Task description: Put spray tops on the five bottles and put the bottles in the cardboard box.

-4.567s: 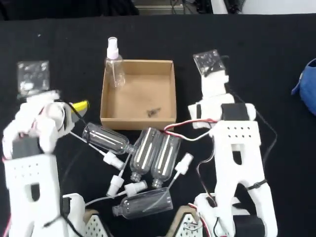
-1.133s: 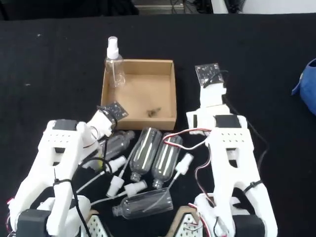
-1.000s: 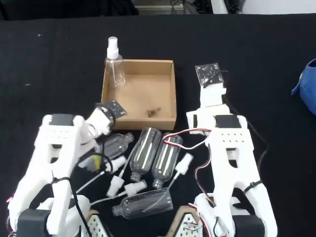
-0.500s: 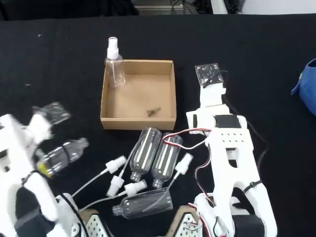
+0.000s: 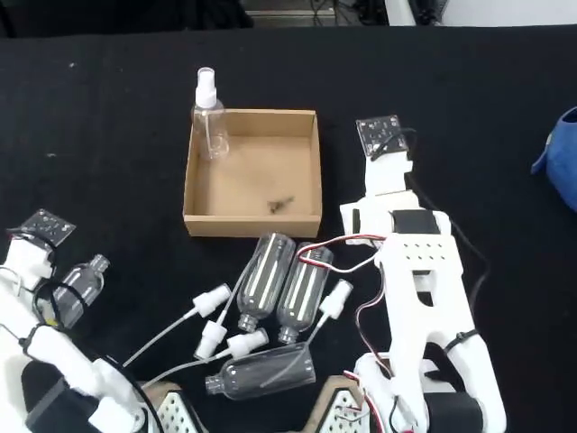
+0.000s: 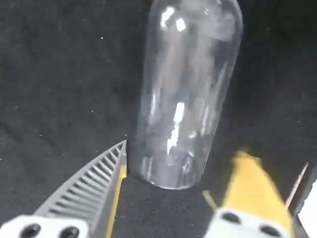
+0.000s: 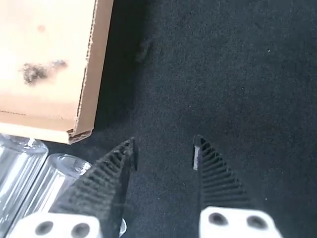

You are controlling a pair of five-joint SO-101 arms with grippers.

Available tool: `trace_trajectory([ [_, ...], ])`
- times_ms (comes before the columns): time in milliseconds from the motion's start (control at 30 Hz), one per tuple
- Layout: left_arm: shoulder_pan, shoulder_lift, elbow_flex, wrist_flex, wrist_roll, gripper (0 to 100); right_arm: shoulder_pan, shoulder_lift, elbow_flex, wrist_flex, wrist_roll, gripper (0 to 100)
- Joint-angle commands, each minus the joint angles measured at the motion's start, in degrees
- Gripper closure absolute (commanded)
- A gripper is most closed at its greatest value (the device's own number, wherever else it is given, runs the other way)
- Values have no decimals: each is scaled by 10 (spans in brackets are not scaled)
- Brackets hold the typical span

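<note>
Bottle (image 6: 183,99) base sits between left gripper (image 6: 183,148) jaws (can't tell if clamped), neck pointing away; right gripper (image 7: 165,140) jaws apart, empty, beside box (image 7: 101,49).

Black table (image 5: 469,108), brown cardboard box (image 5: 261,171), clear bottle (image 6: 183,99), white spray tops (image 5: 213,299), yellow-and-grey left tool (image 6: 183,151), black right tool (image 7: 163,146)

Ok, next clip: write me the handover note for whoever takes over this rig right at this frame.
Left gripper: fingers open around a topless bottle, at the left side of the table.
Right gripper: open, empty, over bare table beside the cardboard box.
Done: one capped bottle stands at the box's far left corner, apparently inside.
To do: three topless bottles and four loose spray tops lie in front of the box; cap all four bottles, then box them.
</note>
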Motion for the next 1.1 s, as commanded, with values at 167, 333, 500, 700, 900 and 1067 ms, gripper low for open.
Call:
trace_trajectory([
  [167,100,-2,-109,84,15,759,14,-22,-4,-13,-4,836],
  [333,180,-1,-106,113,55,761,14,-22,-2,-13,-4,836],
  [500,188,-1,-36,50,60,760,14,-23,-2,-13,-4,836],
  [700,187,-1,47,-39,61,762,14,-24,-4,-13,-4,836],
  [900,184,-1,83,-72,62,762,4,-25,-5,-11,-4,836],
  [1067,181,-2,83,-71,62,762,-22,-29,-20,8,-4,838],
])
